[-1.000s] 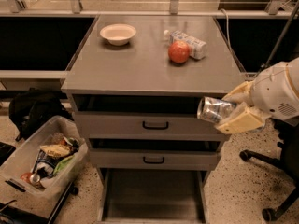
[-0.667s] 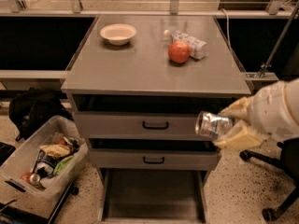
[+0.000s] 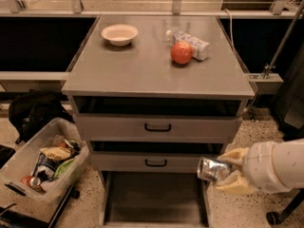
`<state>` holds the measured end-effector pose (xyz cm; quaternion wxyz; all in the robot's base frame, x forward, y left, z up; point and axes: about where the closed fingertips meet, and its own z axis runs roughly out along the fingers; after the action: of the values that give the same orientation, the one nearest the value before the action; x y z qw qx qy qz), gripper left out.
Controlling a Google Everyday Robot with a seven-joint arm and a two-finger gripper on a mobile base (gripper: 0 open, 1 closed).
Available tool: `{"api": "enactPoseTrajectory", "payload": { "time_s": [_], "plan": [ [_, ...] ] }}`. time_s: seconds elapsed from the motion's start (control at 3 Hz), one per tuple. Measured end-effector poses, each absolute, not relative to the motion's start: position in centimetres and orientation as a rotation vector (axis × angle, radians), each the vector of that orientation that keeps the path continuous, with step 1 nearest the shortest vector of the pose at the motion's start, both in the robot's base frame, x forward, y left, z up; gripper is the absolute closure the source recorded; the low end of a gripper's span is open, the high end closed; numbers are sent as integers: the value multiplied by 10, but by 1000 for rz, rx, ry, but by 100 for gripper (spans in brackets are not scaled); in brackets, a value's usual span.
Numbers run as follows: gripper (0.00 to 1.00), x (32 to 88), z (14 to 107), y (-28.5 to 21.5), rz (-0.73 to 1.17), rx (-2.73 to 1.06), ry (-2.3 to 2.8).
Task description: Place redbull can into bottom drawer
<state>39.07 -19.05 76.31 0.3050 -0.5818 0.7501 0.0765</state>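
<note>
Silver can [image 3: 213, 169] in gripper [image 3: 225, 171] by bottom drawer [image 3: 152, 194].

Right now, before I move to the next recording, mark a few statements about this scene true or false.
1. The gripper is shut on the can. True.
2. The can lies inside the bottom drawer. False: it is held in the air near the drawer's right edge.
3. The bottom drawer is pulled open. True.
4. The red fruit sits in the bowl. False: it rests on the cabinet top beside the bottle, apart from the bowl.
</note>
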Motion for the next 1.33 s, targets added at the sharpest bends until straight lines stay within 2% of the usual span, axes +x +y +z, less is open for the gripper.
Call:
{"api": "enactPoseTrajectory", "payload": {
  "time_s": [0.33, 0.67, 1.33],
  "plan": [
    [100, 400, 673, -210, 234, -1452, 2076],
    [100, 410, 622, -220, 254, -1383, 2135],
    [100, 419, 589, -226, 280, -1326, 2171]
  ]
}}
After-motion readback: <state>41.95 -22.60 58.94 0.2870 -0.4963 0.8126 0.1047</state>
